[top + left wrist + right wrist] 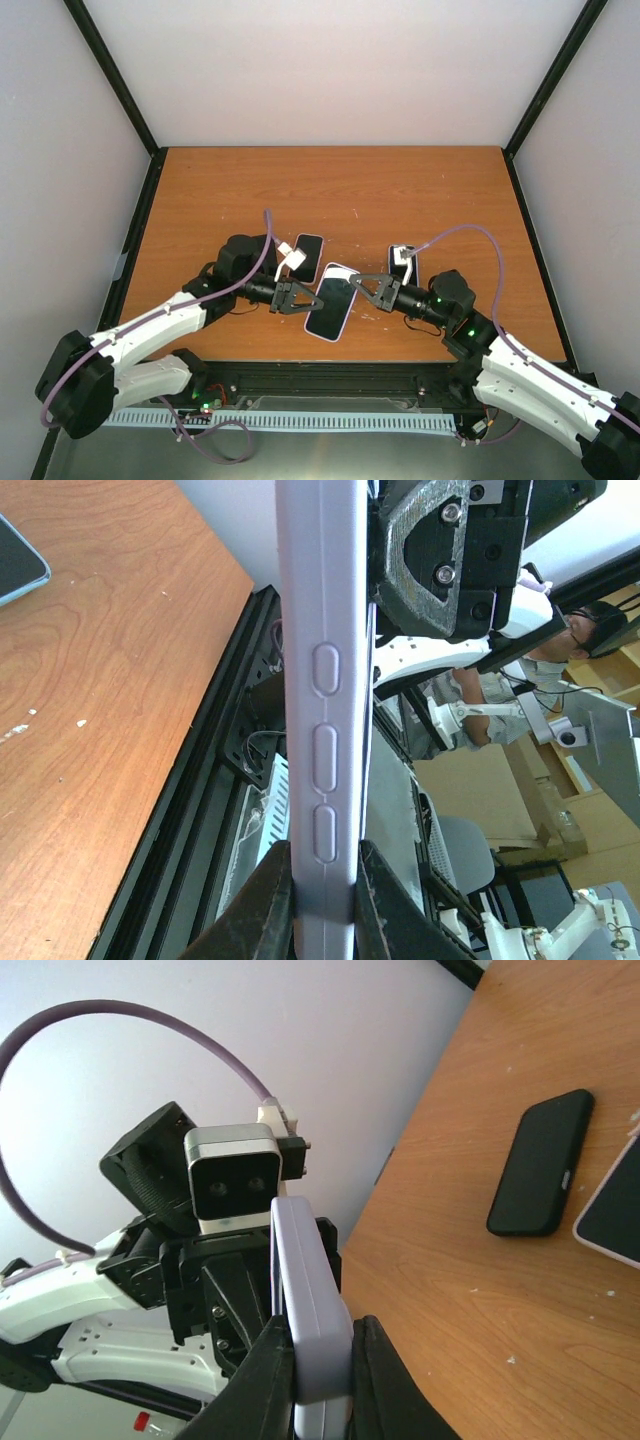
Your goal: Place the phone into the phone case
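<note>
A lavender phone case [332,300] with a dark phone screen showing inside its rim is held above the table's near middle. My left gripper [300,298] is shut on its left edge and my right gripper [365,288] is shut on its right edge. In the left wrist view the case's side [322,680], with three moulded buttons, stands clamped between my left gripper's [322,880] fingers. In the right wrist view the case's end [312,1300] is clamped in my right gripper [320,1360]. I cannot tell how fully the phone is seated.
A second dark phone with a pale rim [305,257] lies on the wooden table [330,190] behind the left gripper. Another [404,265] lies behind the right gripper. The right wrist view shows a black phone [540,1163] flat on the table. The table's near edge [330,362] is close.
</note>
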